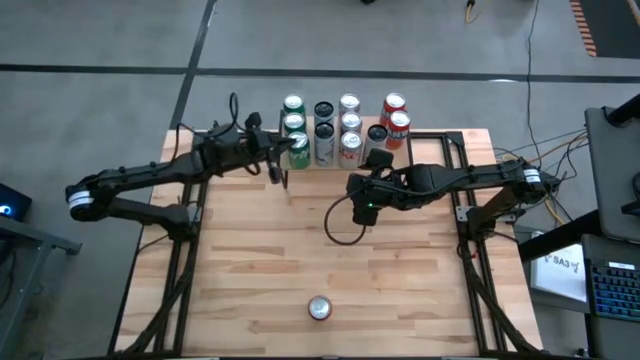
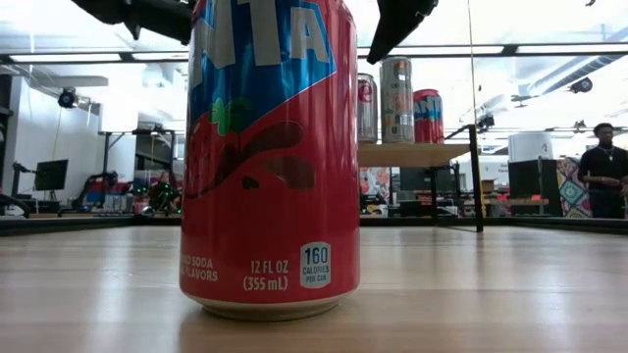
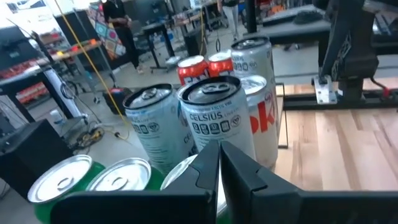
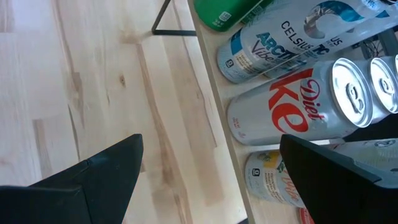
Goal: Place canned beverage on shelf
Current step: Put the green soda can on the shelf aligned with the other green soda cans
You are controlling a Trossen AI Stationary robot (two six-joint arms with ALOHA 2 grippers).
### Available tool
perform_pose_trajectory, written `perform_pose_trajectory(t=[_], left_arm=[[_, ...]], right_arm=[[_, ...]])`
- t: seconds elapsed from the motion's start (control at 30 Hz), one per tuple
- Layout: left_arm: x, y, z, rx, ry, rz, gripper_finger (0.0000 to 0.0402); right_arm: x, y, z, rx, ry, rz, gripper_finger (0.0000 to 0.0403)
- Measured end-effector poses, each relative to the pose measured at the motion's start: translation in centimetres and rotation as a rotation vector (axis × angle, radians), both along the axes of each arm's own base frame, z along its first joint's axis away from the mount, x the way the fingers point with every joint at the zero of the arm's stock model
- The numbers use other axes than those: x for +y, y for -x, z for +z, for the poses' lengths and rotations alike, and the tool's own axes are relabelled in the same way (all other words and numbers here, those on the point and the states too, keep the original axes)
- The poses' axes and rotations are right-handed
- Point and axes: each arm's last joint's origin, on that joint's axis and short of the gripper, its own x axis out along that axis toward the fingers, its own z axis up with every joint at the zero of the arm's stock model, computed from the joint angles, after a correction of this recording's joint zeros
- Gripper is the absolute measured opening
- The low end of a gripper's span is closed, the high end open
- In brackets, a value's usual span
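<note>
A red soda can (image 1: 319, 308) stands upright near the table's near edge, alone; it fills the low view (image 2: 270, 157). The shelf (image 2: 412, 154) stands at the far edge on thin black legs and carries several upright cans (image 1: 340, 125). My left gripper (image 1: 284, 172) is shut and empty just in front of the shelf's left end, beside the green cans (image 3: 62, 180). My right gripper (image 1: 372, 160) is wide open and empty at the shelf's right part, above its front edge (image 4: 214, 118) and a Diet Coke can (image 4: 292, 106).
The cans on the shelf stand in close rows: green at the left (image 1: 293, 125), silver and black in the middle, red at the right (image 1: 396, 118). A black cable loops from my right gripper above the table (image 1: 345, 225). A person (image 2: 601, 167) stands in the room beyond.
</note>
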Motion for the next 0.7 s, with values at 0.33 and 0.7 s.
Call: perform_pose_trajectory(t=[0.33,0.7], left_arm=[[0.4,-0.9,-0.3,0.038,0.025,0.007,0.0],[0.6,-0.8,-0.9,0.094,0.037,0.085,0.0]], right_arm=[[0.0,0.1,-0.8,0.018,-0.007,-0.014,0.0368],[0.0,0.1,-1.1,0.032,-0.006,-0.012,0.0368]])
